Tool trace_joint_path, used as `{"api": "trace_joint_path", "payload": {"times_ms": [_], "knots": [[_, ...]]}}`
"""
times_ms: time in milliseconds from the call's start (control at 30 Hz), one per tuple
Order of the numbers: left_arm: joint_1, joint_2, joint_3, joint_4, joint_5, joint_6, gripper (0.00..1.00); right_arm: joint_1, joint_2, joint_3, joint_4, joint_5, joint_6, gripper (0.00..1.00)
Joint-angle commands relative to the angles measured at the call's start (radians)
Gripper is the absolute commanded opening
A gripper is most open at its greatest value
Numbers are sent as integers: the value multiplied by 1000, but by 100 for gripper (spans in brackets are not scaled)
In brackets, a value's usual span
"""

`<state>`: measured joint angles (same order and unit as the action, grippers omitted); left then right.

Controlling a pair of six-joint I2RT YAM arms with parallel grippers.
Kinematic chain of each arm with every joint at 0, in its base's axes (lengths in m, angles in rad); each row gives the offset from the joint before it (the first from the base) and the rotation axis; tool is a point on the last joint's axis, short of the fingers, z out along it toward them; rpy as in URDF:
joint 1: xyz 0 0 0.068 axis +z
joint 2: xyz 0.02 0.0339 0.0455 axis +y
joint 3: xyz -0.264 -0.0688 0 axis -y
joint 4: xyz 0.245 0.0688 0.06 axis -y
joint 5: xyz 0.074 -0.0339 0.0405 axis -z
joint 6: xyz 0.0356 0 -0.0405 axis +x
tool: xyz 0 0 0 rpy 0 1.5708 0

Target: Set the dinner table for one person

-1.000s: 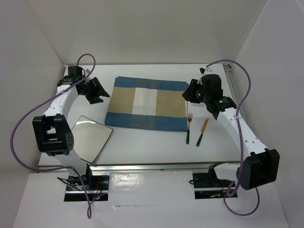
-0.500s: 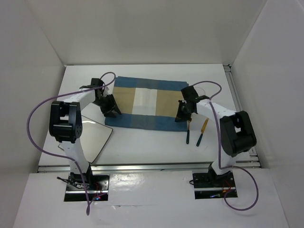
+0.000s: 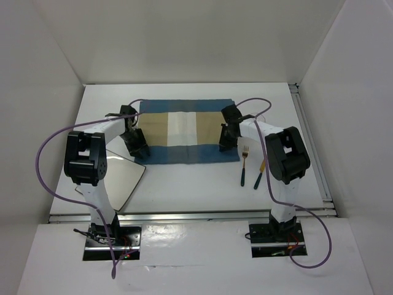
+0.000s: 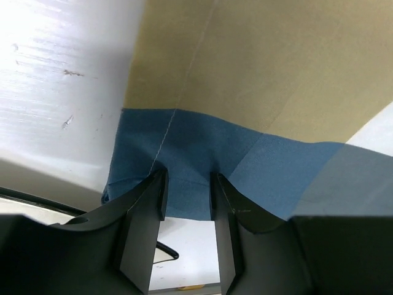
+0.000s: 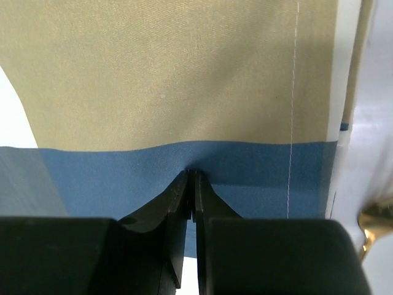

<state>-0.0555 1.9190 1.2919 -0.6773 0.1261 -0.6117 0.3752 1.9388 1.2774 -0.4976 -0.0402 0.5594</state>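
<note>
Noted placemat [image 3: 184, 130] shifted left since the earlier frame, flat on dinner table [image 3: 184, 184] beneath both arms; step: positioning cloth.
Found right gripper [image 3: 226, 144] pinched shut on near blue hem, left gripper [image 3: 138, 149] half-open astride its corner, grasp unconfirmed. Judged next: open both grippers to let go of the placemat, clear of plate [image 3: 116, 178] and fork [image 3: 244, 165].
</note>
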Motion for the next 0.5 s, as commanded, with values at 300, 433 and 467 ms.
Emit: {"api": "trace_joint_path", "payload": {"times_ms": [300, 433, 467], "knots": [[-1, 37, 78, -39, -34, 32, 50, 8, 49, -10, -18, 95, -26, 14], [-1, 37, 90, -48, -43, 52, 50, 18, -30, -78, -42, 117, -26, 14], [-1, 37, 90, -48, -43, 52, 50, 18, -40, -90, -42, 129, -26, 14]]}}
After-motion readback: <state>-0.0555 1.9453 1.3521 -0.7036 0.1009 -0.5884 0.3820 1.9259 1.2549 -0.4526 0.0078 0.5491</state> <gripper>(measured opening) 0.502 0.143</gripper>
